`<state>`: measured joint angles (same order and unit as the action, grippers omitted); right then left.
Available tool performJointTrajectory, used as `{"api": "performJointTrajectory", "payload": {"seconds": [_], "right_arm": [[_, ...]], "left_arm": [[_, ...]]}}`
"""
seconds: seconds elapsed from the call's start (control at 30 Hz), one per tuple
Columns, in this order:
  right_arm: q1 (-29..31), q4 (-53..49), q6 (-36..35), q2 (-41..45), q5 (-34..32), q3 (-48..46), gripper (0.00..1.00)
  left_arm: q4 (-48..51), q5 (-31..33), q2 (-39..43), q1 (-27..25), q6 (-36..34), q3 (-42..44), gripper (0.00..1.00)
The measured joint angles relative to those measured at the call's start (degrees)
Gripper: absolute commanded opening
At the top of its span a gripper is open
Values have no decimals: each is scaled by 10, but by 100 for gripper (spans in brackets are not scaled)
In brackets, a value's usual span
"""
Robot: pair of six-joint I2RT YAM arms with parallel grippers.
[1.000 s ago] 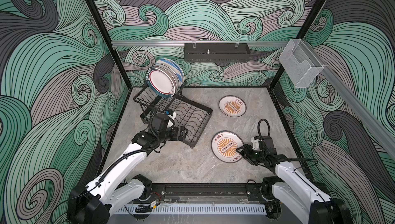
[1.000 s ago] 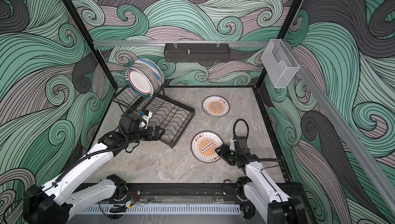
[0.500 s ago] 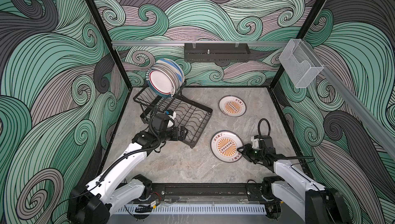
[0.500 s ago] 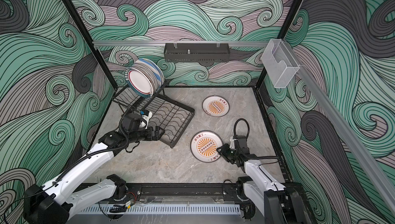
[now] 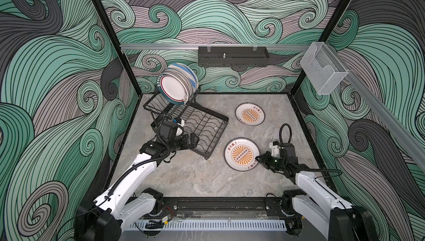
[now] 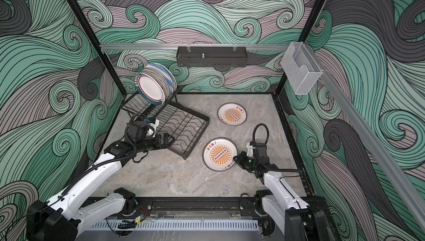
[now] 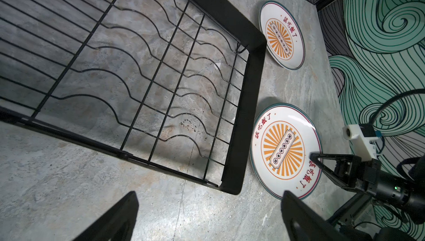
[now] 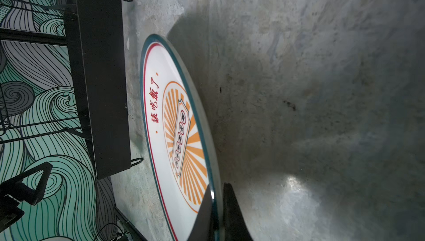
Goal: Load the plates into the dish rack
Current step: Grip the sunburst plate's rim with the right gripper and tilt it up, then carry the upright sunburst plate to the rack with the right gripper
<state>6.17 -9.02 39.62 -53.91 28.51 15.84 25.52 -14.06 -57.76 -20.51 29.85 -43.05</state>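
Note:
A white plate with an orange sunburst [image 5: 242,154] [image 6: 220,154] [image 8: 177,125] is held tilted just above the stone table, right of the dish rack. My right gripper [image 5: 257,159] [image 6: 235,158] [image 8: 217,196] is shut on its near right rim, one finger above and one below. A second sunburst plate [image 5: 250,114] [image 6: 232,114] [image 7: 282,34] lies flat farther back. The black wire dish rack [image 5: 202,127] [image 6: 184,125] [image 7: 248,90] stands at the left, with several plates [image 5: 177,85] [image 6: 155,87] upright in its raised tier. My left gripper [image 5: 195,139] [image 6: 171,139] [image 7: 209,196] hovers open and empty at the rack's front edge.
A black perforated tray [image 5: 233,56] hangs on the back rail. A silver-white wire mesh box [image 5: 324,72] is mounted on the right wall. Patterned walls enclose the table on three sides. The arms' black base rail [image 5: 218,203] runs along the front.
My right gripper has slid forward over the near plate's rim and closed on it. The plate has shifted slightly toward the rack. The left arm has moved slightly.

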Motion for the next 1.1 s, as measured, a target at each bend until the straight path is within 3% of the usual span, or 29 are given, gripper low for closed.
{"api": "performJointTrajectory", "payload": {"seconds": [0.33, 0.63, 0.83, 1.1], "right_arm": [[0, -106, -71, 14, -7, 75, 0], [9, -157, -125, 28, -26, 234, 0], [118, -143, -170, -48, -110, 378, 0], [235, -107, -243, -212, -178, 605, 0]], "left_arm": [[1, -19, 60, 47, 40, 59, 99], [-43, -45, 158, 99, 121, 166, 99], [-53, -44, 197, 106, 152, 192, 99], [-45, -48, 167, 118, 138, 170, 99]]}}
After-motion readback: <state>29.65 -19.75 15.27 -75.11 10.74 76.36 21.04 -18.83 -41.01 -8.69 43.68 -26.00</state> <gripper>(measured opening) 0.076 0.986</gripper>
